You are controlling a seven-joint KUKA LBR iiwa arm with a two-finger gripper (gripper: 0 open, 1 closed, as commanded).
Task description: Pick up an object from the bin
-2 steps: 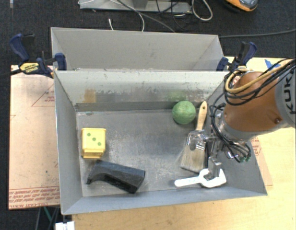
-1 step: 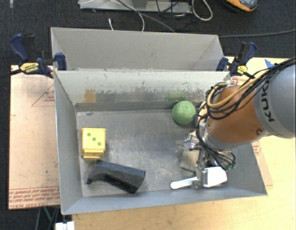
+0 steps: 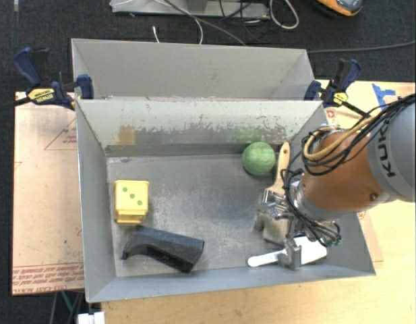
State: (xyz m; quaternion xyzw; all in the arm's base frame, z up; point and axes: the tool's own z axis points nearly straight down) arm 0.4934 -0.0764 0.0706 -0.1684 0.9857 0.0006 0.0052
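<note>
My gripper (image 3: 274, 216) is low in the bin's right front part, below the orange cover on the wrist. A small tan-grey lump (image 3: 270, 229) lies right under it, partly hidden by the gripper's metal parts. A flat white piece (image 3: 264, 260) lies just in front of it near the front wall. The green ball (image 3: 259, 159) rests behind the gripper, close to the back wall. A pale wooden stick (image 3: 283, 159) leans beside the ball, at the right wall.
A yellow cube with green dots (image 3: 131, 200) sits at the left. A black angled handle-like block (image 3: 163, 248) lies at the front left. Bare floor stretches between these and the gripper. The arm and its cables cover the middle of the right wall.
</note>
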